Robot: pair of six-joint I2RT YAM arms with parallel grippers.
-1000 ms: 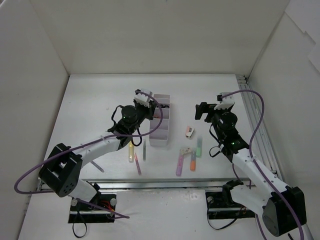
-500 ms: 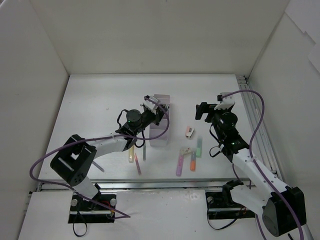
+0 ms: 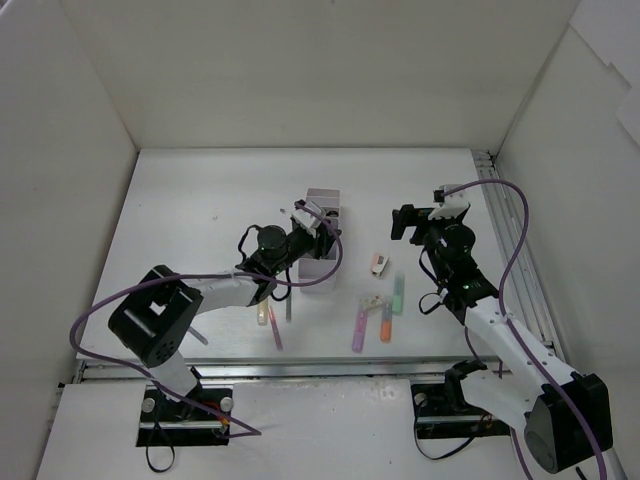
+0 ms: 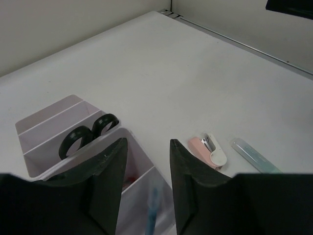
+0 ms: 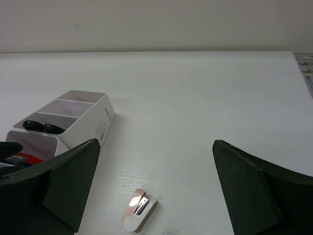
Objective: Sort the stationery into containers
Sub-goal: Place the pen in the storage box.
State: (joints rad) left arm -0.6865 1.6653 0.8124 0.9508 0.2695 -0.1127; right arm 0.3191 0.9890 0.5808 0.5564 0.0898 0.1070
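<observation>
Surface: white table (image 3: 180,220) boxed in by white walls; every place below is told from the narrow white six-compartment organiser tray (image 3: 323,196).
Thin pens: a dark pencil-like stick (image 3: 288,306) and a pink-purple pen (image 3: 274,331) lie loose just left of the tray's near end. Another thin pen (image 3: 195,333) lies well left of it.
Yellow highlighter: this chunky plastic barrel (image 3: 262,306) lies left of the tray's near end, beside the dark stick.
Left gripper: it (image 4: 146,144) hangs over the tray's nearer compartments, fingers (image 4: 110,176) partly apart with nothing between them.
Tray contents: black-handled scissors (image 4: 88,134) sit in a middle compartment. A blurred blue pen (image 4: 152,215) is dropping into a nearer one, under the gripper.
Highlighters: purple (image 3: 358,328), orange (image 3: 386,322) and pale green (image 3: 398,293) lie right of the tray's near end, roughly parallel.
Pink-white stapler: this small tool (image 5: 139,210) lies right of the tray's middle, on the bare table.
Right gripper: it (image 5: 155,143) hovers right of the tray, fingers spread wide and empty.
Handling: the highlighters look light, stiff and smooth, and likely to roll, so pinch one across the barrel at mid-length. The thin pens probably want a low, centred pinch. The stapler is likely hard and smooth, best taken across its narrow sides.
</observation>
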